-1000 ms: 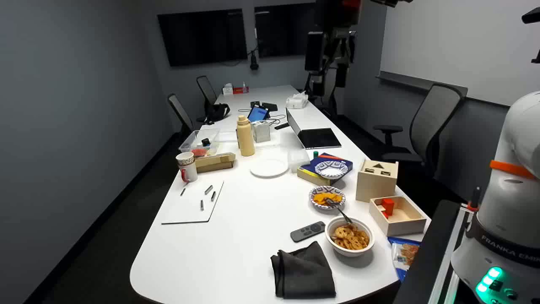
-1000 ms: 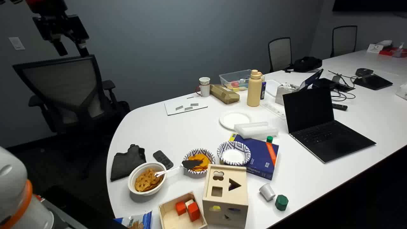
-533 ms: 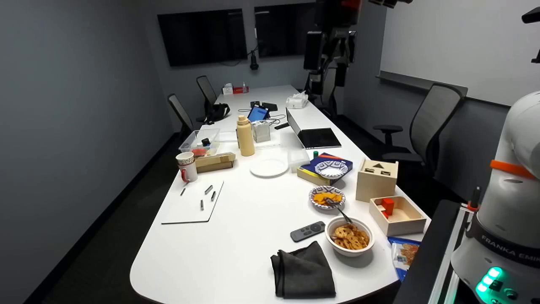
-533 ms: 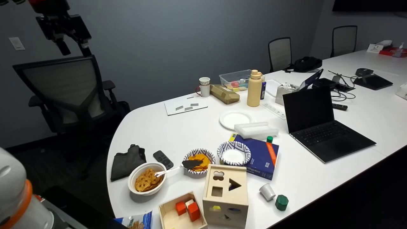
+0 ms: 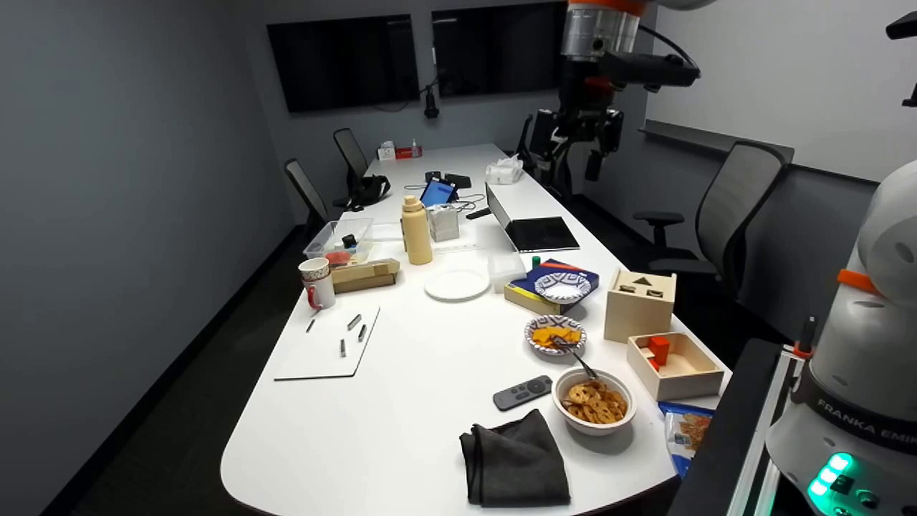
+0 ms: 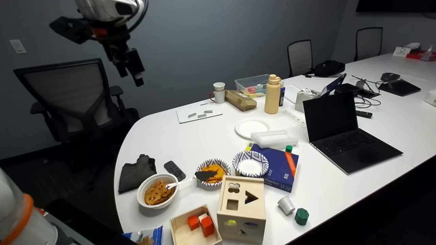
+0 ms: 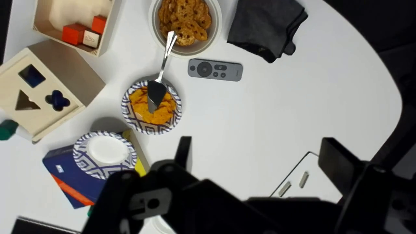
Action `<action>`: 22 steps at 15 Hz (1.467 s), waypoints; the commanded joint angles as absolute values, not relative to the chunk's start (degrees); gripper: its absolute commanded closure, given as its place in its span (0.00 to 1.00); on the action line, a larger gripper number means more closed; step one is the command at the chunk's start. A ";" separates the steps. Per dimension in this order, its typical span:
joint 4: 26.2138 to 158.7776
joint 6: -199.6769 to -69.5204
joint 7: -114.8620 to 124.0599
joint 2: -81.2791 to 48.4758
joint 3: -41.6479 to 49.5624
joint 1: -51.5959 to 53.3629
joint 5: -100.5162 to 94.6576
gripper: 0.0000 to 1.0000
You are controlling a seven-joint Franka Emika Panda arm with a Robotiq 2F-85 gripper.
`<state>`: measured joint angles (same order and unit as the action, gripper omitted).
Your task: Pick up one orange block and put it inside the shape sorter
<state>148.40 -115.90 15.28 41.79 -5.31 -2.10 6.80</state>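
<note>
Two red-orange blocks lie in a shallow wooden tray; they show in the wrist view, a nearer one point(image 7: 73, 33) and a farther one point(image 7: 98, 24), and in an exterior view point(image 6: 207, 226). A pale block point(image 7: 91, 38) lies between them. The shape sorter point(image 6: 238, 214), a tan wooden cube box with cut-out holes on top, stands beside the tray, also in the wrist view point(image 7: 70, 70) and in an exterior view point(image 5: 640, 315). My gripper point(image 7: 256, 139) is open and empty, high above the table and well away from blocks and sorter; both exterior views show it point(image 5: 573, 161) point(image 6: 130, 77).
The wooden tray point(image 5: 684, 387) adjoins the sorter. Near them are a bowl of crackers point(image 7: 217, 22), a patterned bowl of orange chips point(image 7: 151, 130) with a server across it, a blue book point(image 6: 282, 170) bearing another bowl, a remote point(image 7: 215, 70) and a black cloth point(image 7: 265, 27).
The gripper has turned and come lower, and has moved to the right in both exterior views. More of the wrist now shows. The jaws stay open. Blocks, tray and sorter have not moved.
</note>
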 commanded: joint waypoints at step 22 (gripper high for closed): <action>158.54 -147.05 6.55 6.02 13.78 -17.72 5.11 0.00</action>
